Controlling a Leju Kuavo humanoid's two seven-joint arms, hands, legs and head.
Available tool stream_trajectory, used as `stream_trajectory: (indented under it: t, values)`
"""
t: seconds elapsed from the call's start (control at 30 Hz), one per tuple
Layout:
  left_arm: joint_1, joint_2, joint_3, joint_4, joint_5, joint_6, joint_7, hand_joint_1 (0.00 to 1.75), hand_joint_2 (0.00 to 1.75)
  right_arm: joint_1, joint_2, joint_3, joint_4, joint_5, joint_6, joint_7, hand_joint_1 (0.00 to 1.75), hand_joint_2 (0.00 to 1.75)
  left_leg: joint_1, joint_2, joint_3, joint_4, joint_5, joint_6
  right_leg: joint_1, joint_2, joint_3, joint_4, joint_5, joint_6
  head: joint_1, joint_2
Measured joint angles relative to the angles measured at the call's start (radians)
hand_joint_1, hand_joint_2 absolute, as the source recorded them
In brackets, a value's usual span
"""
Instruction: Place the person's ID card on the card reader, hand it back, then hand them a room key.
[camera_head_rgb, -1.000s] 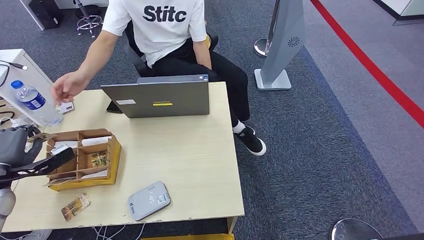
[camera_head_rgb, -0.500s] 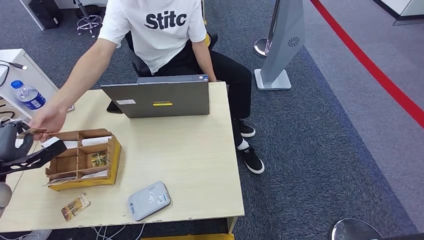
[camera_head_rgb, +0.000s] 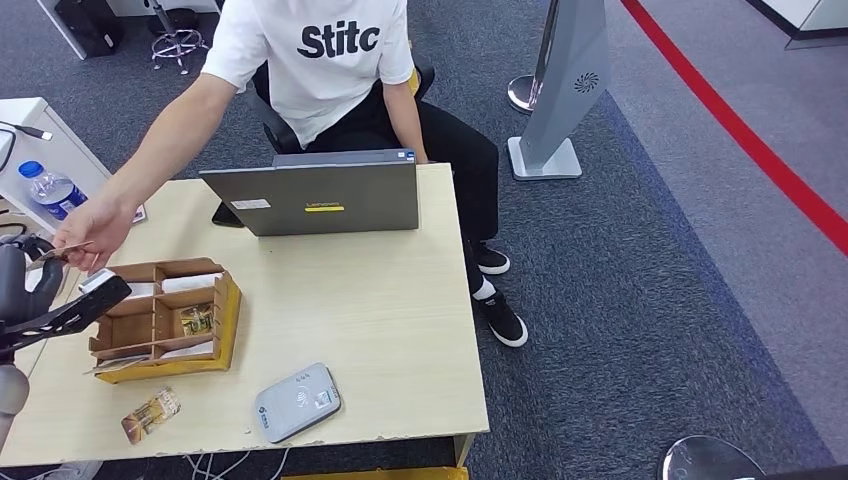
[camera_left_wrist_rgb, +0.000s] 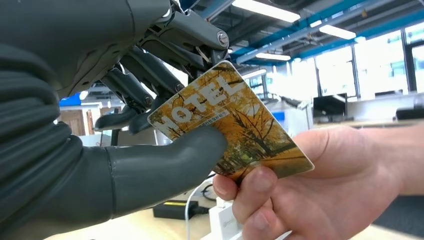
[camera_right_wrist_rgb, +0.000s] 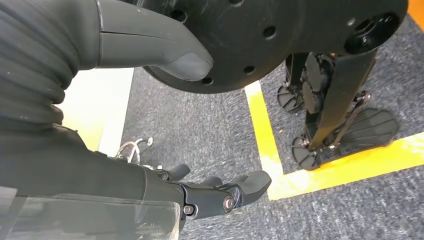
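Observation:
My left hand (camera_head_rgb: 25, 285) is raised at the table's left edge and pinches a hotel room key card (camera_head_rgb: 62, 252) between thumb and fingers. In the left wrist view the key card (camera_left_wrist_rgb: 235, 130) is orange with an autumn-tree print and the word HOTEL. My thumb (camera_left_wrist_rgb: 165, 160) presses on one end, and the person's hand (camera_left_wrist_rgb: 325, 185) grips the opposite end. The person's hand (camera_head_rgb: 95, 225) reaches over from the far side of the table. A grey card reader (camera_head_rgb: 297, 401) lies near the front edge. My right hand (camera_right_wrist_rgb: 220, 192) hangs over the floor, holding nothing.
A cardboard organizer (camera_head_rgb: 165, 320) with several card slots sits just right of my left hand. Another printed card (camera_head_rgb: 151, 414) lies at the front left. A grey laptop (camera_head_rgb: 315, 192) stands at the far edge, in front of the seated person. A water bottle (camera_head_rgb: 48, 188) stands far left.
The person's hand left the table's far-left corner, came to my left hand and took hold of the key card. My left hand shifted slightly left.

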Motion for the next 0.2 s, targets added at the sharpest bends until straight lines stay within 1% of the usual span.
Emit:
stream_trajectory:
  t: [0.03, 0.13, 0.2]
  values:
    - [0.005, -0.008, 0.005, -0.004, 0.007, 0.021, -0.008, 0.00, 1.75, 0.000, 0.000, 0.000, 0.000, 0.000, -0.003, 0.004, 0.00, 1.75, 0.000, 0.000, 0.000, 0.000, 0.000, 0.000, 0.000, 0.000, 0.000, 0.000, 0.000, 0.000, 0.000, 0.000]
    - [0.027, -0.035, 0.021, -0.038, 0.042, 0.067, -0.025, 0.00, 1.75, 0.000, 0.000, 0.000, 0.000, 0.000, -0.009, 0.012, 0.00, 1.75, 0.000, -0.001, 0.000, 0.000, 0.000, 0.000, 0.000, -0.001, 0.000, 0.000, 0.000, 0.000, 0.000, 0.000]
    - [0.039, -0.049, 0.031, -0.065, 0.066, 0.079, -0.032, 0.00, 1.75, 0.000, 0.000, 0.000, 0.000, 0.000, -0.013, 0.013, 0.00, 1.75, 0.000, -0.001, 0.000, 0.000, 0.000, 0.000, 0.000, -0.001, 0.000, 0.000, 0.000, 0.000, 0.000, 0.000]
